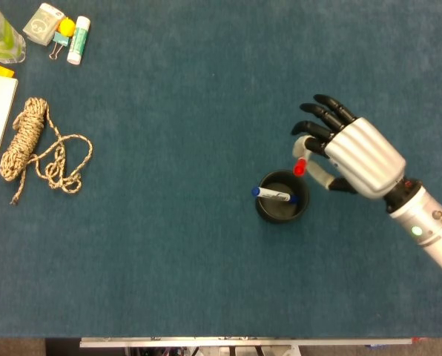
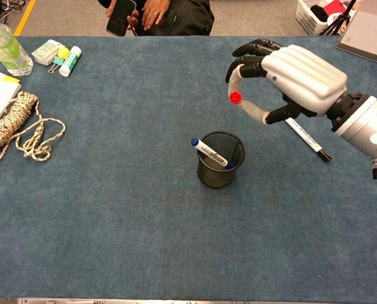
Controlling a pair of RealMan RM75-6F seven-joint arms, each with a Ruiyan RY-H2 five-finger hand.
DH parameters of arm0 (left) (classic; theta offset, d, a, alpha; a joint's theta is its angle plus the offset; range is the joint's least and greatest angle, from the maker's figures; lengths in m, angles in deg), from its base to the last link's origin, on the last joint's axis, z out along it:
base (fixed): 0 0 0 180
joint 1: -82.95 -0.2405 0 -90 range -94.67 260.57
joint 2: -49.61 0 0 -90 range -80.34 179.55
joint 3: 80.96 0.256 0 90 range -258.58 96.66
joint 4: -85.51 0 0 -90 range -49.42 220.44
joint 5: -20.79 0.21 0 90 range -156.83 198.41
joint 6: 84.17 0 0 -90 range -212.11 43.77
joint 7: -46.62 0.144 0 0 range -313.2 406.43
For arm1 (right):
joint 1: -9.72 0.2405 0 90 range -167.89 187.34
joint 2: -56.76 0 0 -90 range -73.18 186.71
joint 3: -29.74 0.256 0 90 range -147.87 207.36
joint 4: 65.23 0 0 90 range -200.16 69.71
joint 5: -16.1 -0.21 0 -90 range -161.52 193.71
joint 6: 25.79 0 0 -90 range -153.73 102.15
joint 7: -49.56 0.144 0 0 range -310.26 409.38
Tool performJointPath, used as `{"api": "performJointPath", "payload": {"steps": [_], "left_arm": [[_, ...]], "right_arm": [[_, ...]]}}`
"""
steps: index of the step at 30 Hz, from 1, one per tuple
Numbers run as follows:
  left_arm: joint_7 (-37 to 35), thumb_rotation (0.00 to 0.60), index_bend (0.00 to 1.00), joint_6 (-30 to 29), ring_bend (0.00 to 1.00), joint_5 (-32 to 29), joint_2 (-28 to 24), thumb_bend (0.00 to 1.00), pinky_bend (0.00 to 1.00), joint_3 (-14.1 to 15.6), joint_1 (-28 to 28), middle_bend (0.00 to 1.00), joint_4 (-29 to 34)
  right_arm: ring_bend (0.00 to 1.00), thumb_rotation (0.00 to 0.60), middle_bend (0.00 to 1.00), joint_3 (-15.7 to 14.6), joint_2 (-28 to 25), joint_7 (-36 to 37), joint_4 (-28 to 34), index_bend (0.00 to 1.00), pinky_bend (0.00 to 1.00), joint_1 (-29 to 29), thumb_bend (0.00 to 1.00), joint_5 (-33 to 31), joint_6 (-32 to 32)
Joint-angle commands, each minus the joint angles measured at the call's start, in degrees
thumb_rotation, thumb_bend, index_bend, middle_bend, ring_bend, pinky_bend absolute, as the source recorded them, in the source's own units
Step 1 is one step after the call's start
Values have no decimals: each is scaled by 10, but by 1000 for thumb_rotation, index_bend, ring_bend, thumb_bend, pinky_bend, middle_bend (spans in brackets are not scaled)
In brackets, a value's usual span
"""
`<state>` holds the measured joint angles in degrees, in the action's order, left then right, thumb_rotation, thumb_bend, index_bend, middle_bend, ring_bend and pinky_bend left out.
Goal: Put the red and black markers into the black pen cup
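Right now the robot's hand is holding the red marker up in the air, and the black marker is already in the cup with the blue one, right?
Not quite. The right hand does hold the red marker in the air near the black pen cup, and the blue marker is inside. But the black marker lies on the table beside the hand, as the chest view shows.

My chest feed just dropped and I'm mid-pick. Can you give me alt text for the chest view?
The right hand holds the red marker in the air, up and right of the black pen cup, which has a blue-capped marker in it. The black marker lies on the blue table under the hand.
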<state>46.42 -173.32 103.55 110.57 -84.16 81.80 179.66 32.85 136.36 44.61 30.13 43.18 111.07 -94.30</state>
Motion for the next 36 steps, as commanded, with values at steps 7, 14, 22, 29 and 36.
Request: {"api": "performJointPath", "payload": {"steps": [7,14,22,29,36], "left_arm": [[0,600,327,-6,294,-1,-2,469,128,2,-5,307,2],[-3,600,327,-5,294,-6,-2,469,128,2,-7,307,1],[-2,600,327,-1,294,-4,0,469,128,2,-5,307,-1],[-1,600,327,1,294,-4,1,469,128,2,-3,307,-1],[-6,600,327,1,294,-4,1,469,128,1,-3,307,-6]], "right_arm": [[140,600,356,-14,-9,64,67,618,107,0,421,3,11],[143,600,361,-32,12,89,47,618,107,-13,421,-5,14],[143,600,323,-53,23,97,5,461,107,-21,398,-2,25],[70,600,182,-54,10,113,-5,63,74,-13,207,4,37],[67,600,178,-35,-34,86,-27,55,73,-13,180,11,15]]}}
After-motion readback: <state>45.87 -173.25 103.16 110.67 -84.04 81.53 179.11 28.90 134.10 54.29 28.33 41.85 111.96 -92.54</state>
